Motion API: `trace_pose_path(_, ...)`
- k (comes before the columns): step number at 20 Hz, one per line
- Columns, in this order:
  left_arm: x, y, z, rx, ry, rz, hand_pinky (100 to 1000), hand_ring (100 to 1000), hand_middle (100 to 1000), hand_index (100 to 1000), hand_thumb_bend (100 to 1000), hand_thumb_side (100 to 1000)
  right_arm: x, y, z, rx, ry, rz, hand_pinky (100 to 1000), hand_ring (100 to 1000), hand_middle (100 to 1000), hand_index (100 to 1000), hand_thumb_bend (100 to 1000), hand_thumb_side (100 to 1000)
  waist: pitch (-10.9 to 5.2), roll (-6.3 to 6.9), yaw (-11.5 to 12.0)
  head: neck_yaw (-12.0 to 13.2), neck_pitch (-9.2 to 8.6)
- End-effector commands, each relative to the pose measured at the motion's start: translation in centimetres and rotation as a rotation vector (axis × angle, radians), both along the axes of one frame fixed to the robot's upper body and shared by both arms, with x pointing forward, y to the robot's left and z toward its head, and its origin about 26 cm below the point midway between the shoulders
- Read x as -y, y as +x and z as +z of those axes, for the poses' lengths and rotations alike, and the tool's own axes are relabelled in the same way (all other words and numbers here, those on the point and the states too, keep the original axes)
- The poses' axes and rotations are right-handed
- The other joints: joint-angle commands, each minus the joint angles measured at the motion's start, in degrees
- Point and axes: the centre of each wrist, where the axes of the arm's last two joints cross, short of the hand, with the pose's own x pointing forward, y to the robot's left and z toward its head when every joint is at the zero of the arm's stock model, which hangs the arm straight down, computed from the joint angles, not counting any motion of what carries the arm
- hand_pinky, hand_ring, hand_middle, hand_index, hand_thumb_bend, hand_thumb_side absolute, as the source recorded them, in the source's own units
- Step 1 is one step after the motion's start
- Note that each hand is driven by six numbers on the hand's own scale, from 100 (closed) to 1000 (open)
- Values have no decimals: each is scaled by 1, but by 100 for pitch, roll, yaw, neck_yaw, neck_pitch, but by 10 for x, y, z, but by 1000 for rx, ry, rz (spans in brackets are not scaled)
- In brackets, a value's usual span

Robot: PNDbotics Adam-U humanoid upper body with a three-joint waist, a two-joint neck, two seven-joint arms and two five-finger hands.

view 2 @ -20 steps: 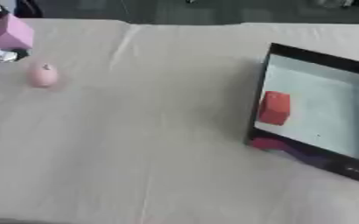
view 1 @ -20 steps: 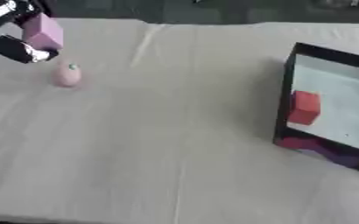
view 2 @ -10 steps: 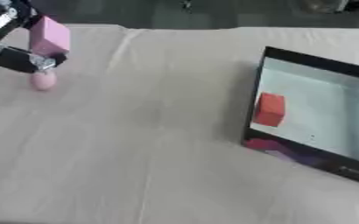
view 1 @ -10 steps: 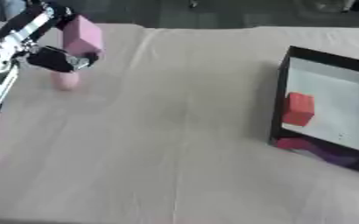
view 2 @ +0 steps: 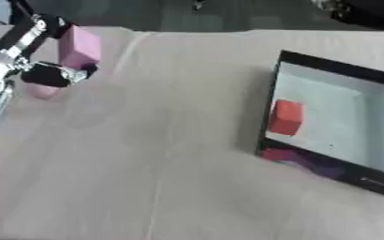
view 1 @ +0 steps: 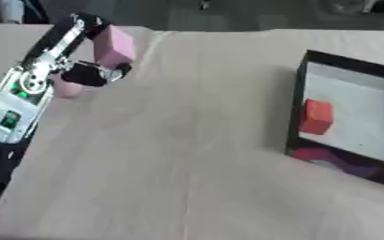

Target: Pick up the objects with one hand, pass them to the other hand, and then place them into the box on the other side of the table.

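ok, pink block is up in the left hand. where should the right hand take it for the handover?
Probably the pink block by its free right faces, coming in from the right: the left hand holds its lower left side, leaving the top and right side exposed.

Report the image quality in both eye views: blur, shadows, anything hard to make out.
Left eye view: left hand and pink block are soft-edged; the small pink object behind the hand is hard to make out. Right eye view: the box's left wall shadows the cloth; the red block reads clearly.
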Motion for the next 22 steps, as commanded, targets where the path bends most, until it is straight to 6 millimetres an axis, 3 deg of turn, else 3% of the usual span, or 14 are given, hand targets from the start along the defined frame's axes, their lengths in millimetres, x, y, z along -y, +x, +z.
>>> trace_pose_path(1,7,0,5,47,-13,6,754,618,521,533,138,100,-10,-4,6,40,-51,28,998,972,796,1000,100,479,-208,-73,2,-64,33)
trace_pose_path(18,51,0,-10,99,-78,-108,757,614,515,531,100,100,-53,2,-4,30,-225,151,991,974,805,1000,100,450,-221,-117,56,-184,33)
trace_pose_path(22,58,1,-9,120,-74,-126,756,615,516,532,100,100,-61,6,-9,29,-267,163,988,977,808,1000,100,394,-218,-126,77,-204,33)
